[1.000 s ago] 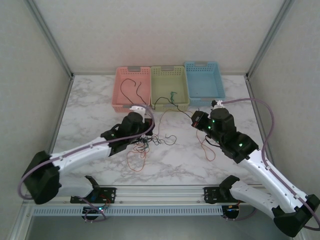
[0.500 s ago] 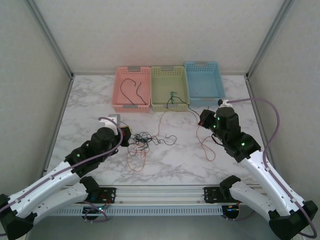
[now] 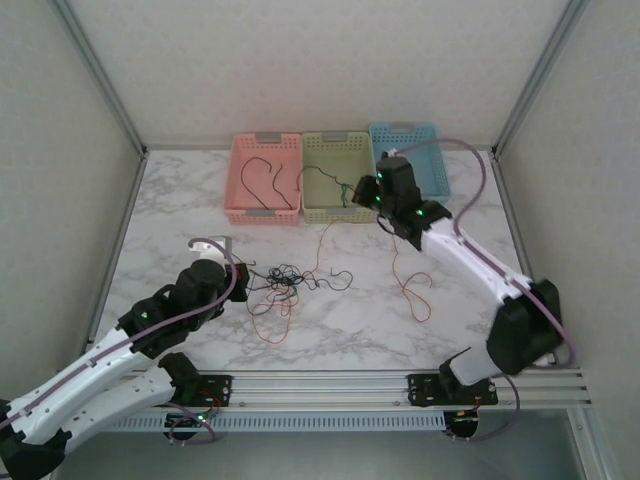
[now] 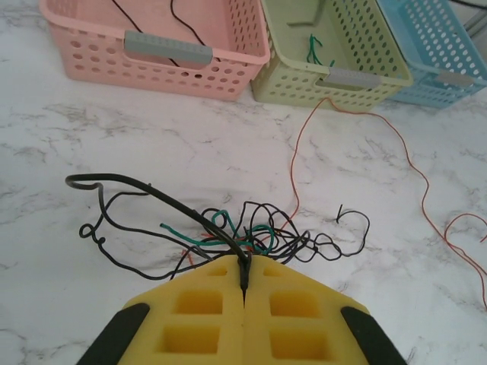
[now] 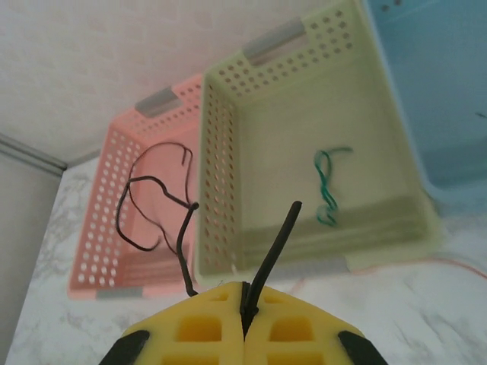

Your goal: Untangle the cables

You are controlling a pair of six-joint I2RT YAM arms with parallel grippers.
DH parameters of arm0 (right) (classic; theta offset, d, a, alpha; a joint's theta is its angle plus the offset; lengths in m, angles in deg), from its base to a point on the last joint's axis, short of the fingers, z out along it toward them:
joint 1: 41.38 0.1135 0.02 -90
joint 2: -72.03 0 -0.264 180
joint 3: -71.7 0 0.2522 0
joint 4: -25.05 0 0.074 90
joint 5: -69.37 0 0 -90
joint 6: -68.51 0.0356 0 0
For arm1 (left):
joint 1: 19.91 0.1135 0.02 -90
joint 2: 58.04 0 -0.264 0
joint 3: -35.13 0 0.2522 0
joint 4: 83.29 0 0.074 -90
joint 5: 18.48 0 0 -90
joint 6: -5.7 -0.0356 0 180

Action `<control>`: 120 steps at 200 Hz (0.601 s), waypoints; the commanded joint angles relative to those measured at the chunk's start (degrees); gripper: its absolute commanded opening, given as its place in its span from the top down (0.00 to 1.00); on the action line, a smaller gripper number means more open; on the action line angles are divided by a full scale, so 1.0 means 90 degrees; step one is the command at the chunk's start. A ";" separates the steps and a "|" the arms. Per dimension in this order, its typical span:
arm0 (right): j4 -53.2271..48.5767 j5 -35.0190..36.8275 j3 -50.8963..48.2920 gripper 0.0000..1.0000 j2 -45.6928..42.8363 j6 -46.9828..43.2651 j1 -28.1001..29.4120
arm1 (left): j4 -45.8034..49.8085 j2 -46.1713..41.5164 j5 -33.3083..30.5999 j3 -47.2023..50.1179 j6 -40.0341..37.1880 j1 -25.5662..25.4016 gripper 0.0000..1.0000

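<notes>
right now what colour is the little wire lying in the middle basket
The wire is green; the right wrist view shows it best.

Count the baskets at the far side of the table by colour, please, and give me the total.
Pink basket: 1
Green basket: 1
Blue basket: 1
Total: 3
</notes>
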 commanded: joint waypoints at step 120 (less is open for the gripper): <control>-0.1656 0.1033 0.7483 1.00 0.6118 0.0423 0.0828 | 0.0724 -0.0166 -0.0064 -0.0230 0.0086 0.0030 1.00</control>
